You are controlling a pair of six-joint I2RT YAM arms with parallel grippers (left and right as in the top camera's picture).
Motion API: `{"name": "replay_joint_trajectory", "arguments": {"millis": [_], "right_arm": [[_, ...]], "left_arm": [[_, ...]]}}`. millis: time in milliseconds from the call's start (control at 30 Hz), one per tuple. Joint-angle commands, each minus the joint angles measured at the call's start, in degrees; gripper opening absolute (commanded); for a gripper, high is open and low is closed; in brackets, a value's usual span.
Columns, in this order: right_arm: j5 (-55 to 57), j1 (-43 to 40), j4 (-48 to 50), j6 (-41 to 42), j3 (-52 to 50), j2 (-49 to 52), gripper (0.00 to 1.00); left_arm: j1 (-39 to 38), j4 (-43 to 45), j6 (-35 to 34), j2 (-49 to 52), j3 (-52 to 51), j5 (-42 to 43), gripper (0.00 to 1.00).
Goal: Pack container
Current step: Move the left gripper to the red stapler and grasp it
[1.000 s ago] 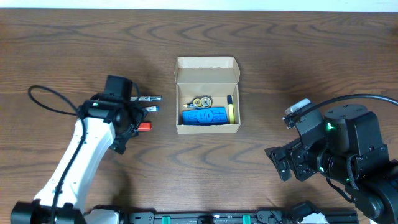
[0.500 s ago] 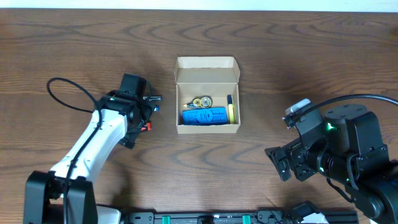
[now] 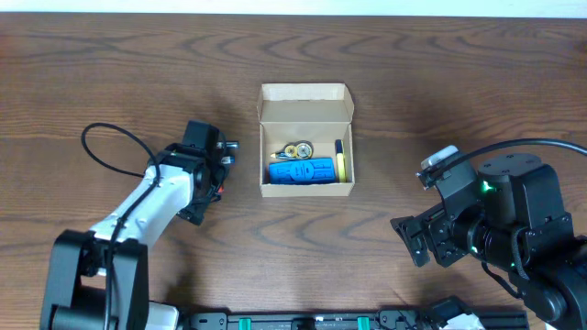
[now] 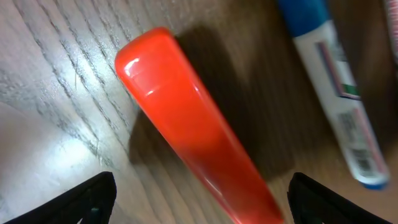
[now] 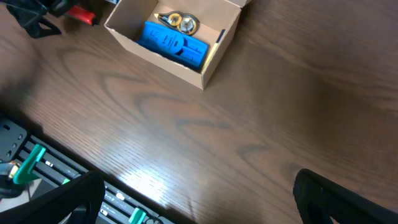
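Observation:
The tan cardboard container (image 3: pixel 306 112) stands open at the table's middle, flap lid up at the back. It holds a blue ridged item (image 3: pixel 303 170), a small round brass-coloured item and a yellow piece; it also shows in the right wrist view (image 5: pixel 219 43). My left gripper (image 3: pixel 218 174) is open, low over a red marker (image 4: pixel 193 130) that lies between its fingertips on the wood. A white pen with a blue cap (image 4: pixel 336 93) lies beside the red one. My right gripper (image 3: pixel 415 240) is open and empty, well right of the container.
A dark pen (image 3: pixel 231 145) lies on the table just beyond the left gripper. The left arm's black cable (image 3: pixel 105 137) loops over the table at the left. A black rail with green clips (image 5: pixel 31 165) runs along the front edge.
My left gripper has moved right and down onto the pens, its arm swinging toward the container. The red marker is now mostly hidden under it from above. The right arm has not moved.

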Motion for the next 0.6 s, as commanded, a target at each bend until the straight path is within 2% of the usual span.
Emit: {"name": "replay_joint_trajectory", "arguments": {"millis": [0,100,567], "right_arm": [[0.1,-0.5,0.0,0.7,0.2,-0.1,0.99],[0.1,-0.5,0.0,0.7,0.2,-0.1,0.99],[0.1,-0.5,0.0,0.7,0.2,-0.1,0.99]], "left_arm": [[-0.1,0.2,-0.3,2.2,-0.4,0.3,0.88],[-0.1,0.8,-0.3,3.4,-0.4,1.2,0.84],[-0.1,1.0,-0.4,4.2,-0.4,0.4,0.39]]}}
